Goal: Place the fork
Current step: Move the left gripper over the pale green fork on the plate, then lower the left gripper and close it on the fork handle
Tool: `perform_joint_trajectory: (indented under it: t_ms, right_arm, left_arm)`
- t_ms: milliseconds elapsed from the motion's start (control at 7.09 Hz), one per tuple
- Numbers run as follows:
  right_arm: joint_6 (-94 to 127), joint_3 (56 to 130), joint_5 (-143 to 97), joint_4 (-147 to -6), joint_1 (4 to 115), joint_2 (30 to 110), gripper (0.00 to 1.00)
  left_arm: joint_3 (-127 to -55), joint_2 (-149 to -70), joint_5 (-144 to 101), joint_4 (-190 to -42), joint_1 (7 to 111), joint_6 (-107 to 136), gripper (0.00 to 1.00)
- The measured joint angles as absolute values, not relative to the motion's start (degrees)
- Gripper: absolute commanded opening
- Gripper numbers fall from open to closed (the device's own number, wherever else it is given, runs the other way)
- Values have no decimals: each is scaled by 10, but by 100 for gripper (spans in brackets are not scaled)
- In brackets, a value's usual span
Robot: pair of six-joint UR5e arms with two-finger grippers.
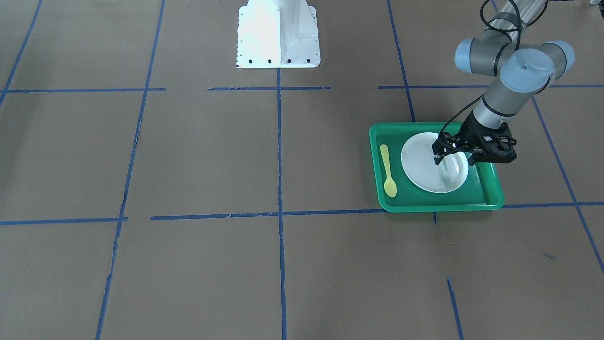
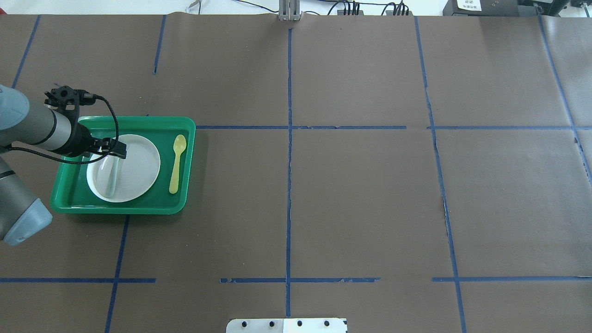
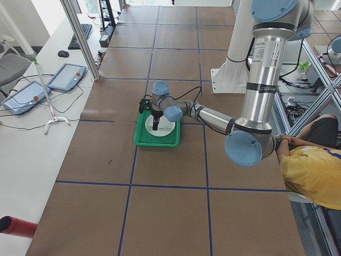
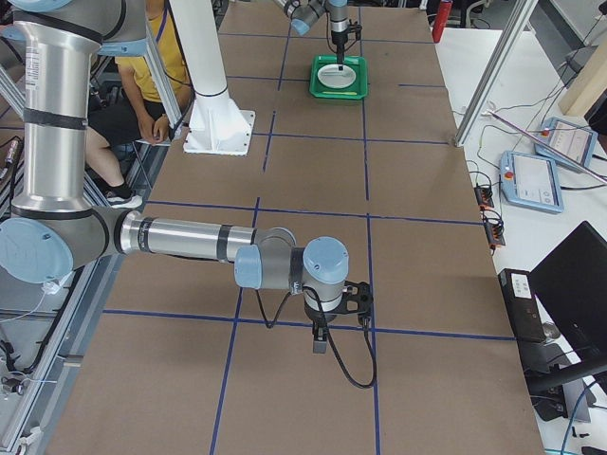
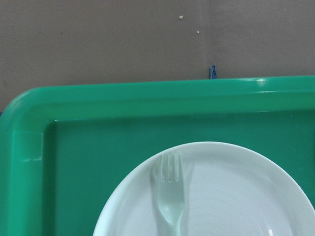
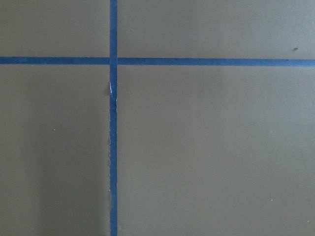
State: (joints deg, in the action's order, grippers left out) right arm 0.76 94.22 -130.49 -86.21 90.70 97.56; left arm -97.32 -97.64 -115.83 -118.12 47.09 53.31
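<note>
The pale translucent fork (image 1: 449,171) lies flat on the white plate (image 1: 420,165) inside the green tray (image 1: 439,205). It also shows in the overhead view (image 2: 111,178) and in the left wrist view (image 5: 170,196), tines toward the tray rim (image 5: 123,98). My left gripper (image 1: 454,160) hangs just above the fork's handle end, its fingers spread apart on either side and holding nothing. My right gripper (image 4: 318,341) shows only in the exterior right view, low over bare table far from the tray; I cannot tell its state.
A yellow spoon (image 1: 389,172) lies in the tray beside the plate, on the side away from my left arm. The white robot base (image 1: 278,35) stands at the table's edge. Blue tape lines grid the brown table. A seated person (image 3: 314,170) is beside the robot.
</note>
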Motion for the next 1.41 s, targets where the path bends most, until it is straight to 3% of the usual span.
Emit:
perform_joint_trajectory:
  t_ms: [141,423,705,1128,1410]
  right_arm:
    - [8,942,-1305,-862,907,976,100]
    - [8,942,-1305,-862,907,976,100]
    - [8,942,-1305,-862,907,976,100]
    - [8,942,-1305,-862,907,976,100]
    - [8,942,-1305,-862,907,976,100]
  left_arm:
    - [-970,-976,-1158,-1181,461,536,93]
    - [-960,-976,-1157,-1181,452,538,67]
    - [-954,-976,-1158,-1181,450,538,66]
    - [-952,-976,-1158,-1181,449,539,54]
    - [-952,-976,-1158,-1181,448,539,53]
